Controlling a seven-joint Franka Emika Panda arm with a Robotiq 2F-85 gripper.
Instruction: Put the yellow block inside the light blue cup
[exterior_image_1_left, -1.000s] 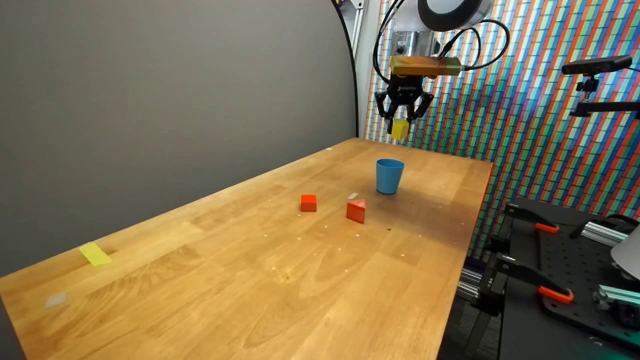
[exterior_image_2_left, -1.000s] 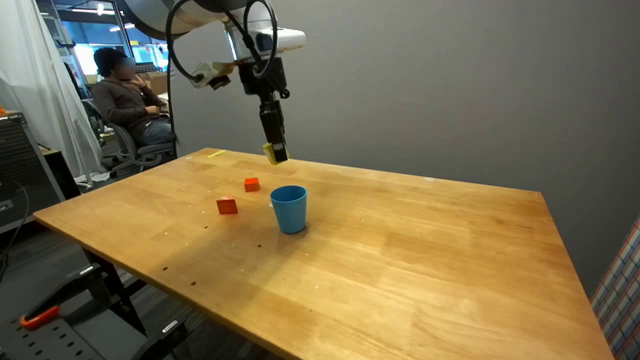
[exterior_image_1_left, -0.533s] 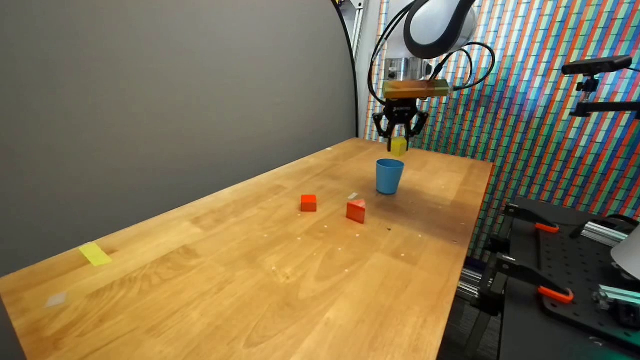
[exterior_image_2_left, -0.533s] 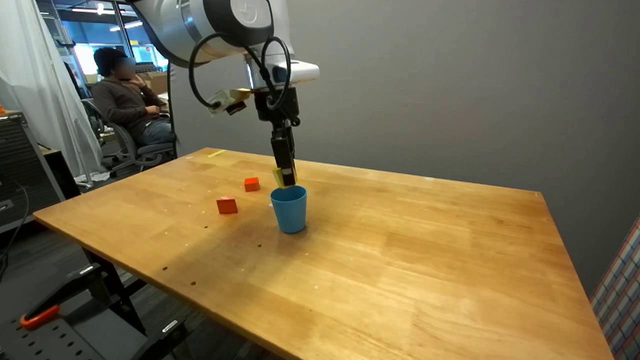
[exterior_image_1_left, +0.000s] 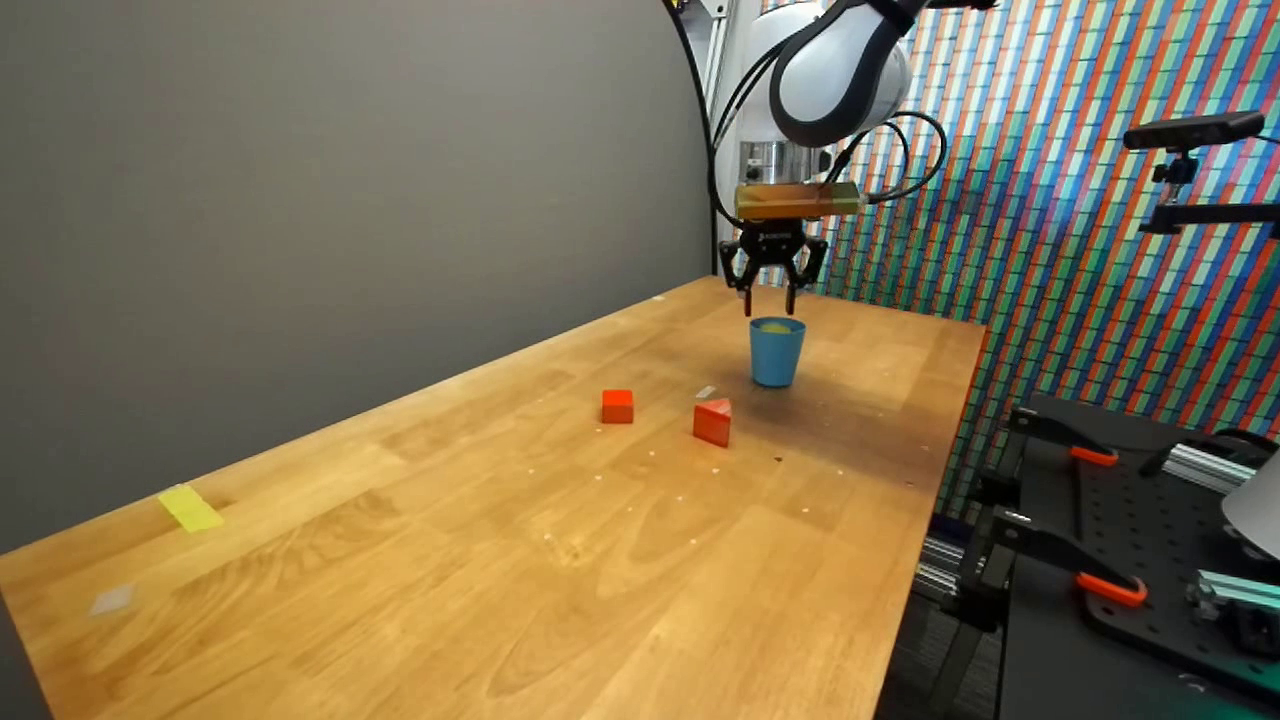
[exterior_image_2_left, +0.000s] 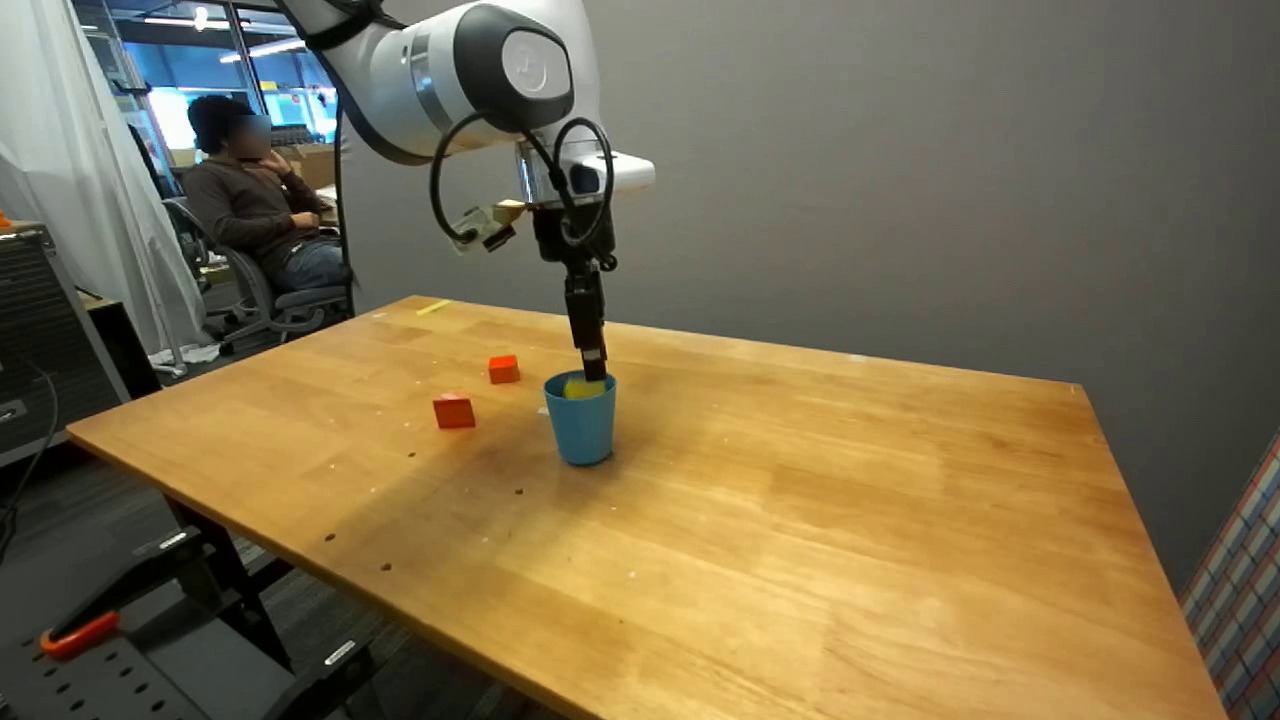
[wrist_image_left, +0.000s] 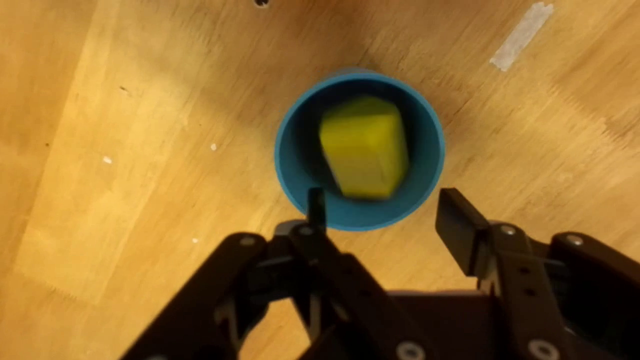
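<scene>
The light blue cup (exterior_image_1_left: 776, 362) stands upright on the table and also shows in an exterior view (exterior_image_2_left: 582, 432) and the wrist view (wrist_image_left: 361, 214). The yellow block (wrist_image_left: 364, 150) is inside the cup, tilted and slightly blurred. Its top shows just within the rim in both exterior views (exterior_image_1_left: 775, 327) (exterior_image_2_left: 584, 388). My gripper (exterior_image_1_left: 769, 306) is just above the cup with its fingers spread and nothing between them. In an exterior view the gripper's fingertips (exterior_image_2_left: 594, 372) are at the height of the cup's far rim. In the wrist view the gripper (wrist_image_left: 382, 220) is wider than the block.
A red block (exterior_image_1_left: 617, 407) and a red wedge-like block (exterior_image_1_left: 712, 424) lie on the table (exterior_image_1_left: 560, 560) near the cup. A flat yellow strip (exterior_image_1_left: 191, 508) is stuck near the far end. A pale tape piece (wrist_image_left: 522, 37) lies beside the cup. Black clamps (exterior_image_1_left: 1065, 560) stand beyond the table edge.
My gripper has come down to the cup and opened. The yellow block has left the fingers and is now in the cup. The cup has shifted very slightly; the red blocks have not moved.
</scene>
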